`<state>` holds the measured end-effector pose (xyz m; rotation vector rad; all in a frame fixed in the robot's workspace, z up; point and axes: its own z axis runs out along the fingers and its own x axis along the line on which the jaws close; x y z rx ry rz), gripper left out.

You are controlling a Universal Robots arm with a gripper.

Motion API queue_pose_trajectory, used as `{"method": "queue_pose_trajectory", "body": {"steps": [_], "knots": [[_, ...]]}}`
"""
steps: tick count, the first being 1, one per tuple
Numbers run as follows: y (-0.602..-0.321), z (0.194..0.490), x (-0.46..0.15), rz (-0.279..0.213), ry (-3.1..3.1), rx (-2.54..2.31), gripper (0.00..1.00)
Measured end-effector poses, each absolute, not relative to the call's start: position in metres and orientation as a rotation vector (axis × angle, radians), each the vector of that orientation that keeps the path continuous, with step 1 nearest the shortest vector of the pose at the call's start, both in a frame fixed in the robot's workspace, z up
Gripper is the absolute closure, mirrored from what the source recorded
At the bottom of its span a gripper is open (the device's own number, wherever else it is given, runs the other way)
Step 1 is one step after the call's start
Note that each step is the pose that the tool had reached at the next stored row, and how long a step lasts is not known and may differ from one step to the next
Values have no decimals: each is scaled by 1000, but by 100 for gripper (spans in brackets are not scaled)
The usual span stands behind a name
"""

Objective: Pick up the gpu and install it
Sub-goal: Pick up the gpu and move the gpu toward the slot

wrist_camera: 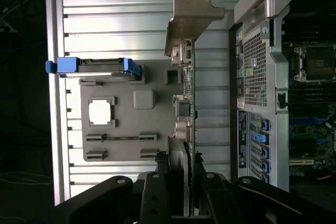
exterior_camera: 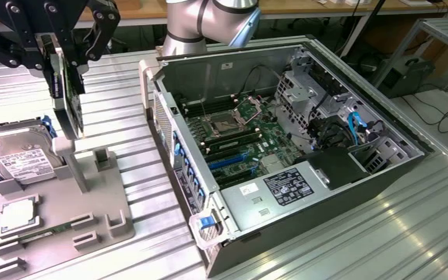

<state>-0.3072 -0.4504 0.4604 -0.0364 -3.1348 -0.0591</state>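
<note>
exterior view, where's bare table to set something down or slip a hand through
Widest bare table: the exterior view's lower right, beside the computer case. A narrow bare strip runs between case and parts tray. Crowded: the tray, with the hard drive, and above it, where the gripper holds the gpu.

Our arm point(exterior_camera: 208, 20) is a smooth silver tube with a rounded grey-blue joint cap point(exterior_camera: 244, 29). Our fingers point(exterior_camera: 97, 32) are black jointed metal bars dotted with small pale round screws point(wrist_camera: 122, 181).
</note>
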Motion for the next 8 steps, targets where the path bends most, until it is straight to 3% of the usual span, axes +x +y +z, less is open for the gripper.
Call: {"method": "queue_pose_trajectory", "body": {"steps": [8], "knots": [[-450,461,-304,-59,-3135,-36,72]]}}
